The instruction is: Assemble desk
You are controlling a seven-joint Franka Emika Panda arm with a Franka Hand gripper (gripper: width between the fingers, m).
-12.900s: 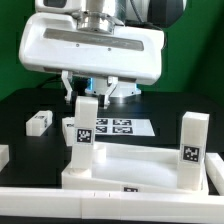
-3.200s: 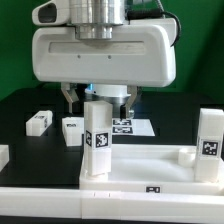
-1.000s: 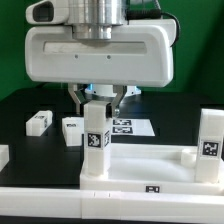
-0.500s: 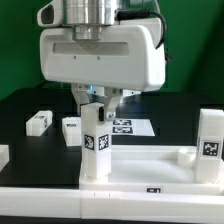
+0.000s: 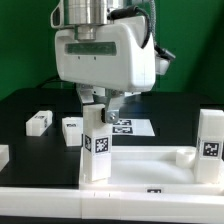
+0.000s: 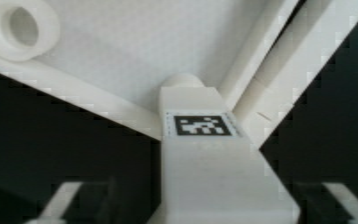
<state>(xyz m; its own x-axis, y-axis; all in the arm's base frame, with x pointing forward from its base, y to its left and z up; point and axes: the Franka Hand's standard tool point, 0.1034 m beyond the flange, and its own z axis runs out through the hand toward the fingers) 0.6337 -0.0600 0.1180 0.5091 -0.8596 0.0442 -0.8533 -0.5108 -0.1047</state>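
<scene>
Mostly cropped: tabletop (image 5: 150,165) runs off frame. Upright leg (image 5: 96,145) stands at its corner on the exterior view's left. Gripper (image 5: 100,102) hangs vertically over it, fingers (image 6: 73,203) closed on its top.

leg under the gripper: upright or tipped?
Upright. The leg stands vertical at the corner of the tabletop in the exterior view, with straight sides and its tag facing the camera.

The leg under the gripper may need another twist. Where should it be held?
Take the leg by its top, from straight above. It stands upright in the tabletop corner, and its flat opposite sides suit the gripper.
</scene>
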